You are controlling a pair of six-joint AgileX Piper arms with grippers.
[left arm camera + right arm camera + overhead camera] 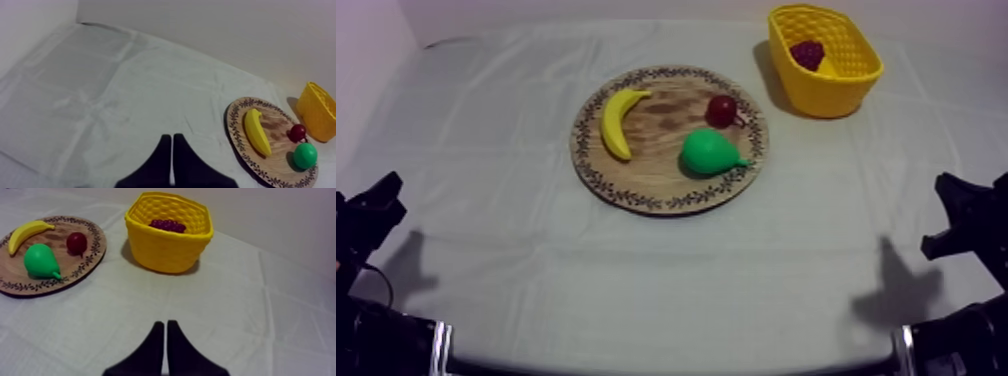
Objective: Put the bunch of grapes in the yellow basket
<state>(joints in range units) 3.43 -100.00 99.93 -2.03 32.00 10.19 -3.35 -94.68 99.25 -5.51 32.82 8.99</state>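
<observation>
Left end effector (pixel 171 136) and right end effector (pixel 165 323) closed empty; grapes (pixel 167 225) in basket (pixel 167 253).

Top view: slanted down over table (pixel 666 280). Wrist views low, set back — all three share wooden board (pixel 661 130), yellow basket (pixel 831 95).

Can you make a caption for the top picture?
Grapes in the basket; banana, pear and small red fruit on the board.

Cloth-covered table (pixel 536 270) bearing wooden board (pixel 658 128) and, nearby, yellow basket (pixel 826 92).
</observation>
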